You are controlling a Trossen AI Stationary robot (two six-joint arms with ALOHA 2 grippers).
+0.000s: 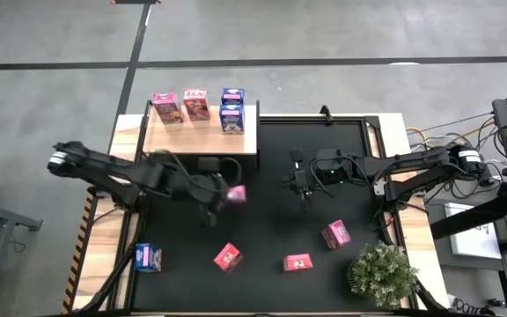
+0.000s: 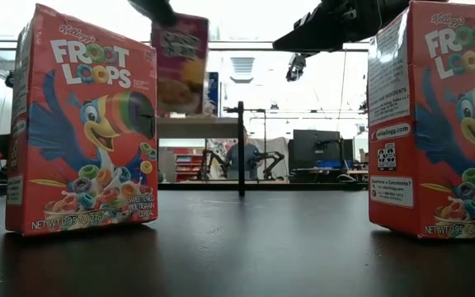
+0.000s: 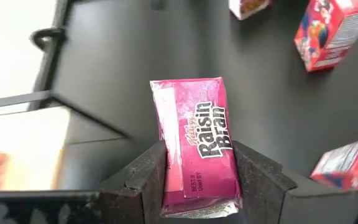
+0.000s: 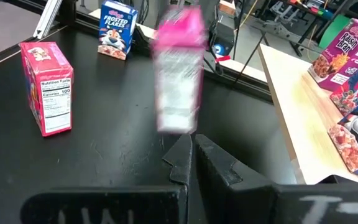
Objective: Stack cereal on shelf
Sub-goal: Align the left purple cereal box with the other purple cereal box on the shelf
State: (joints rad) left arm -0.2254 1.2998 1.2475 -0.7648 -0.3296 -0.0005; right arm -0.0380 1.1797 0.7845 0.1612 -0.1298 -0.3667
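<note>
My left gripper point(image 1: 227, 195) is shut on a pink Raisin Bran cereal box point(image 3: 197, 134), held above the black mat just in front of the pale wooden shelf point(image 1: 202, 141), near its right end. The box also shows raised in the low view point(image 2: 180, 62) and blurred in the right wrist view point(image 4: 179, 74). Two pink boxes point(image 1: 165, 107) point(image 1: 195, 104) and a blue stack point(image 1: 232, 110) stand on the shelf. My right gripper point(image 1: 302, 183) hovers shut and empty over the middle of the mat, its fingers point(image 4: 182, 158) pointing toward the held box. My left gripper pinches the Raisin Bran box between its two fingers point(image 3: 145, 171), one on each opposite side near one end point(image 3: 169, 180). The printed front faces the wrist camera. The box is lifted clear of the mat and hangs roughly upright below the gripper point(image 2: 157, 8).
On the mat near the front edge lie a blue box point(image 1: 148, 257), two red Froot Loops boxes point(image 1: 227, 256) point(image 1: 297, 262) and a pink box point(image 1: 335, 233). A potted plant point(image 1: 381, 271) stands at the front right. Cables lie at the right edge.
</note>
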